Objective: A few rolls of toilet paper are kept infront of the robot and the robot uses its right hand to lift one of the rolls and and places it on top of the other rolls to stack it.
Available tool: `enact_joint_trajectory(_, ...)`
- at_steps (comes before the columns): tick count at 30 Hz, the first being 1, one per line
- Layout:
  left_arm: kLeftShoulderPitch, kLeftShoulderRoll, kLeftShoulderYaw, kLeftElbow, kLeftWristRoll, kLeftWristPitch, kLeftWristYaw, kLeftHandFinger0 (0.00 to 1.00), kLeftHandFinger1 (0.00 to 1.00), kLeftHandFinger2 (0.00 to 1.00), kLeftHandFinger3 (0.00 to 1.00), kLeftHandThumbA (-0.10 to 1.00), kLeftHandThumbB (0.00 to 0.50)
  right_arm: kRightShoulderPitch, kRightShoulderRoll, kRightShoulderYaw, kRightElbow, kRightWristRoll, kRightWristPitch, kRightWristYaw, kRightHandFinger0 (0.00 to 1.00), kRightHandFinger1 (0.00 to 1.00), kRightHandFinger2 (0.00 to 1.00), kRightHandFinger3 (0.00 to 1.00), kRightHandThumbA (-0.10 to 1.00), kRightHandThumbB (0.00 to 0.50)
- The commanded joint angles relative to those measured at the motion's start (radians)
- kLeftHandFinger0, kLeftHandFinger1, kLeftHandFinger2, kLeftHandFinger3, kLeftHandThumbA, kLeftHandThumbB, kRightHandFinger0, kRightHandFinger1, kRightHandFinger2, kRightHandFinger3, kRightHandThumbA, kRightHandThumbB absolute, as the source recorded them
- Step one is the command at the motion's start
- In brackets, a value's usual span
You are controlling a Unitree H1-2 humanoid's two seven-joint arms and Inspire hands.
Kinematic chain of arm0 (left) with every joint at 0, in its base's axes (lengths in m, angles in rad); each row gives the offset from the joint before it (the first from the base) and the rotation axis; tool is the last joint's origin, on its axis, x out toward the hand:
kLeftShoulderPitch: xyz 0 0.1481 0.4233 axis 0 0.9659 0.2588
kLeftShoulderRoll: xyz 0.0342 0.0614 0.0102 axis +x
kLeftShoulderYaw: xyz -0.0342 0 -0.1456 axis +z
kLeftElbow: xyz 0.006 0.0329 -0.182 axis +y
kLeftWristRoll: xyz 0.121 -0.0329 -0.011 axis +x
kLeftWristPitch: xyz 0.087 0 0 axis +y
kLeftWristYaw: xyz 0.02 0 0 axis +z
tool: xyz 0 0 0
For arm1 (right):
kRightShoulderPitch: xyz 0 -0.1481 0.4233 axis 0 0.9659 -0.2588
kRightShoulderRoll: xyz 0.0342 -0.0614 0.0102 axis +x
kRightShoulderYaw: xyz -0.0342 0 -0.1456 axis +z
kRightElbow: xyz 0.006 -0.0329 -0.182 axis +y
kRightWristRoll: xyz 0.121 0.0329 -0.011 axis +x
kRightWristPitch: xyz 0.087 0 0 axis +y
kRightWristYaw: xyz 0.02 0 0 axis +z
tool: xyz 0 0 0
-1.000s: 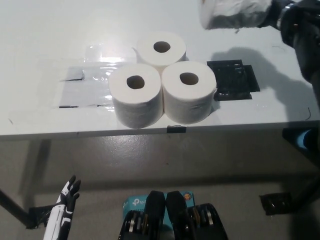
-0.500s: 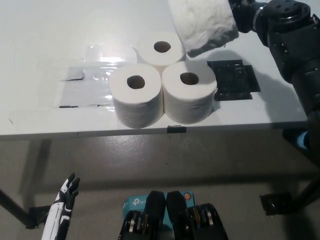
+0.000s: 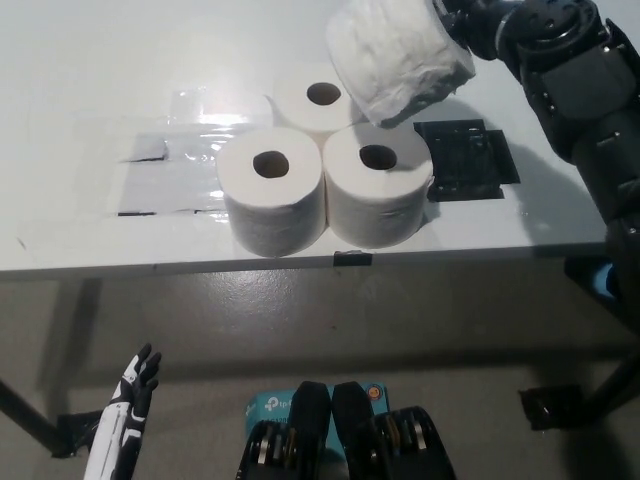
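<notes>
**Head view: right hand holds a fourth roll above the cluster**

Head view shows three white toilet paper rolls standing upright on a white table (image 3: 80, 60), packed together and touching: a front-left roll (image 3: 271, 200), a front-right roll (image 3: 378, 195) and a back roll (image 3: 318, 100) behind them. The black right hand (image 3: 470, 22) enters from the upper right, its fingers closed on the end of a crumpled white toilet paper roll (image 3: 398, 58). That held roll is tilted on its side in the air, overlapping the back roll's right edge and sitting just above the front-right roll; whether it touches either cannot be told. A black square pad (image 3: 470, 160) lies flat on the table just right of the cluster. A patch of clear shiny tape (image 3: 170, 165) covers the table to the left. The white left hand (image 3: 135, 390) rests low at the lower left, below the table edge, holding nothing with fingers slightly apart.
</notes>
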Motion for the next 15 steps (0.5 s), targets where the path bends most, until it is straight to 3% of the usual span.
enact_joint_trajectory(1, -0.008, 0.013, -0.008, -0.03, 0.011, -0.039, 0.008, 1.0, 1.0, 1.0, 1.0, 1.0, 0.246, -0.098, 0.019, 0.008, -0.002, -0.024, -0.063, -0.038, 0.0, 0.02, 0.16, 0.02, 0.75, 0.071)
enact_joint_trajectory(5, -0.013, 0.013, -0.007, -0.03, 0.012, -0.041, 0.011, 1.0, 1.0, 1.0, 1.0, 1.0, 0.249, -0.105, 0.034, 0.015, 0.013, -0.034, -0.065, -0.036, 0.0, 0.03, 0.19, 0.04, 0.76, 0.076)
enact_joint_trajectory(6, -0.014, 0.014, -0.007, -0.031, 0.014, -0.037, 0.011, 1.0, 1.0, 1.0, 1.0, 1.0, 0.258, -0.107, 0.038, 0.021, 0.018, -0.04, -0.064, -0.037, 0.0, 0.04, 0.27, 0.08, 0.78, 0.076)
enact_joint_trajectory(8, -0.018, 0.015, -0.008, -0.029, 0.015, -0.037, 0.01, 1.0, 1.0, 1.0, 1.0, 1.0, 0.262, -0.11, 0.044, 0.022, 0.026, -0.044, -0.061, -0.045, 0.0, 0.15, 0.45, 0.3, 0.76, 0.075)
enact_joint_trajectory(9, -0.017, 0.015, -0.009, -0.031, 0.018, -0.036, 0.01, 1.0, 1.0, 1.0, 1.0, 1.0, 0.257, -0.11, 0.047, 0.018, 0.029, -0.04, -0.061, -0.045, 0.0, 0.18, 0.51, 0.44, 0.74, 0.071)
enact_joint_trajectory(10, -0.016, 0.016, -0.011, -0.038, 0.026, -0.029, 0.009, 1.0, 1.0, 1.0, 1.0, 1.0, 0.249, -0.11, 0.05, 0.016, 0.034, -0.038, -0.063, -0.04, 0.0, 0.21, 0.55, 0.52, 0.72, 0.064)
enact_joint_trajectory(13, -0.016, 0.017, -0.013, -0.04, 0.036, -0.032, 0.012, 1.0, 1.0, 1.0, 1.0, 1.0, 0.246, -0.112, 0.055, 0.064, 0.042, -0.087, -0.074, -0.035, 0.0, 0.23, 0.55, 0.47, 0.76, 0.069)
enact_joint_trajectory(15, -0.017, 0.017, -0.014, -0.042, 0.043, -0.033, 0.014, 1.0, 1.0, 1.0, 1.0, 1.0, 0.239, -0.112, 0.057, 0.078, 0.044, -0.095, -0.081, -0.041, 0.0, 0.23, 0.54, 0.45, 0.71, 0.067)
